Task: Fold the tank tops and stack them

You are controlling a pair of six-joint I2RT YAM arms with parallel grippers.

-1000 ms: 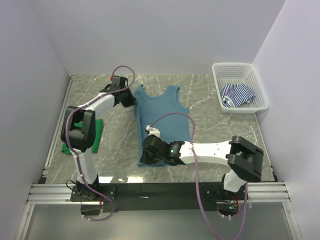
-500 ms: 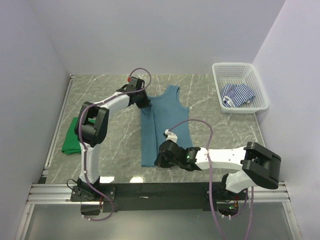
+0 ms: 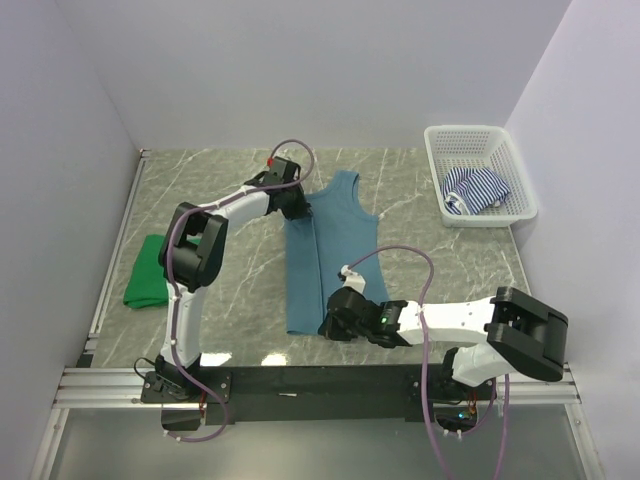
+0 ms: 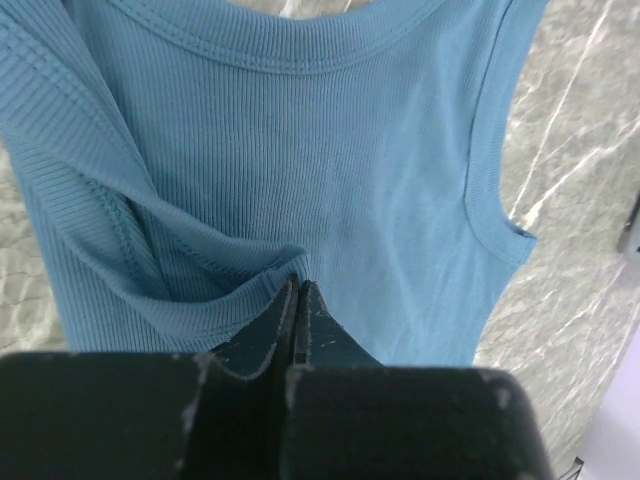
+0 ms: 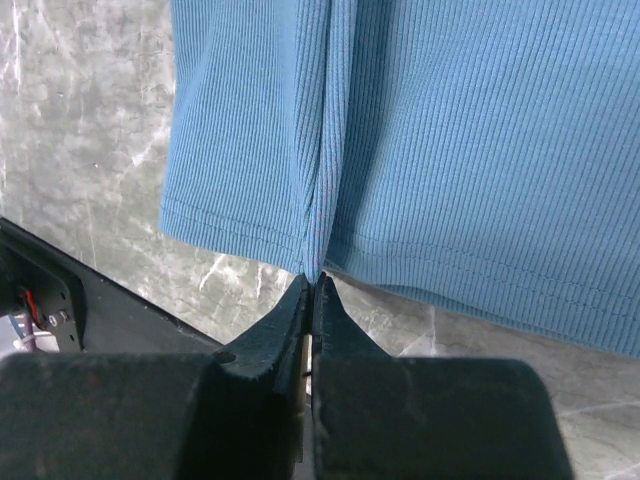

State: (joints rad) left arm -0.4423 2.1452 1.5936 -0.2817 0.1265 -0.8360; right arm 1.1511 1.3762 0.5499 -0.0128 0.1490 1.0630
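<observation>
left tool (image 4: 297, 287) clamping teal tank top (image 4: 340, 150) underarm edge, right tool (image 5: 313, 282) clamping hem

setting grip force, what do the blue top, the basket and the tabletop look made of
Blue top: soft ribbed knit, matte, likely cotton; fine vertical ribs, stitched hems.
Basket: white plastic, judging by its moulded mesh walls.
Tabletop: grey, veined marble look with some sheen; possibly laminate.

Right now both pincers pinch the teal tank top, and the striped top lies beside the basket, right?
Not quite: the top external view shows the striped tank top lying inside the white mesh basket, not beside it. The left pincer and right pincer do pinch the teal tank top.
</observation>
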